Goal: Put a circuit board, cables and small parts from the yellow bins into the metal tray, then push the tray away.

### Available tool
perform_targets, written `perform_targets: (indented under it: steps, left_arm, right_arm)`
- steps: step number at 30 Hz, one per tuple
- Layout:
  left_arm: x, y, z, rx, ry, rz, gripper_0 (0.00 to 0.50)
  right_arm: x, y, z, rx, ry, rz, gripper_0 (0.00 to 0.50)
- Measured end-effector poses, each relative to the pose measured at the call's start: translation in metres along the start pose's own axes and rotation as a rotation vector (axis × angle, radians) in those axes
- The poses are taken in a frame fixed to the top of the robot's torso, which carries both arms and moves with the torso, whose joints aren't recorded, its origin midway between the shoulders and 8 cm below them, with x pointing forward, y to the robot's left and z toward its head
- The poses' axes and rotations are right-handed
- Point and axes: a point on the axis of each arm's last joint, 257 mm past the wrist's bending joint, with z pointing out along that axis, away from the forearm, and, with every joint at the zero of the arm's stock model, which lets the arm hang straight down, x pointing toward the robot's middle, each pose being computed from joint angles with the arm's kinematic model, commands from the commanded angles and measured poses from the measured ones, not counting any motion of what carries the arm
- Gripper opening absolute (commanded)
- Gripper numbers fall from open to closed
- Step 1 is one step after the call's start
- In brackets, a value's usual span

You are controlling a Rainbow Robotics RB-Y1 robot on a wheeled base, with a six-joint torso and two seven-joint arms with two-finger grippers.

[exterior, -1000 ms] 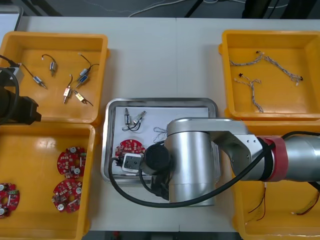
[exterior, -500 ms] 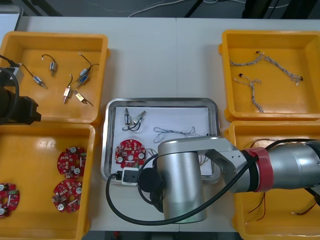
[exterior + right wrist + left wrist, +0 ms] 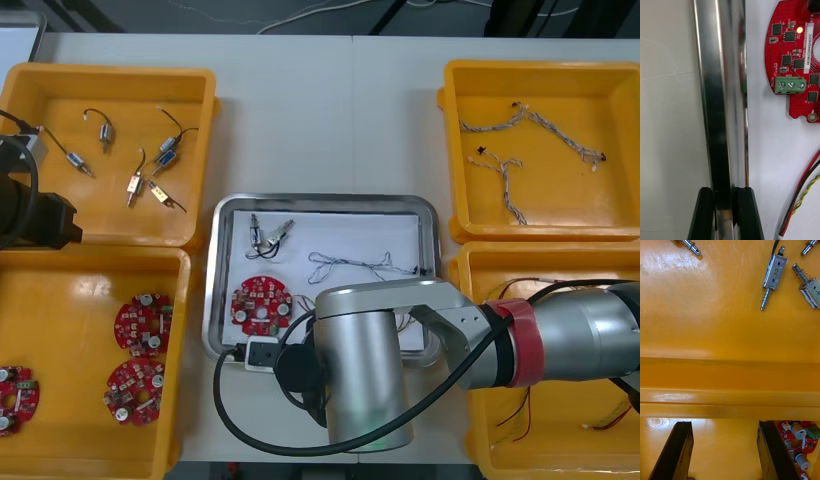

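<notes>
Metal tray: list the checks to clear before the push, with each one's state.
1. Grip: right gripper shut on the metal tray at its near rim: ok.
2. Load: circuit board inside the tray: ok.
3. Load: twisted blue and white cable and red and yellow cable inside: ok.
4. Load: small metal parts inside: ok.
5. Path: table beyond the far rim bare: ok.
6. Other arm: left gripper open over the left yellow bins, apart from the tray: ok.

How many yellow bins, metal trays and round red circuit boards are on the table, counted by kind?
yellow bins: 4
metal trays: 2
round red circuit boards: 4 (1 in the tray, 3 in a left bin)
Total: 10
</notes>
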Motion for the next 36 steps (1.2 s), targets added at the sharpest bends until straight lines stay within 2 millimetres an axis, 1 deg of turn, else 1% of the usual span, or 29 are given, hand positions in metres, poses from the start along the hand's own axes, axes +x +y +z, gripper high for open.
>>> perform_targets:
  steps: [8,14,21,28,36]
  left_arm:
    - [0.000,0.000,0.000,0.000,0.000,0.000,0.500]
    - [0.000,0.000,0.000,0.000,0.000,0.000,0.500]
    - [0.000,0.000,0.000,0.000,0.000,0.001,0.500]
    - [0.000,0.000,0.000,0.000,0.000,0.001,0.500]
    - [0.000,0.000,0.000,0.000,0.000,0.001,0.500]
  right_arm:
    - [-0.001,-0.004,0.000,0.013,-0.003,-0.002,0.000]
    - [-0.005,-0.016,-0.004,0.042,-0.007,-0.013,0.000]
    - [-0.008,-0.042,-0.012,0.098,-0.004,-0.039,0.000]
    - [0.000,-0.078,-0.008,0.162,0.055,-0.188,0.000]
    - [0.003,-0.109,-0.006,0.210,0.080,-0.170,0.000]
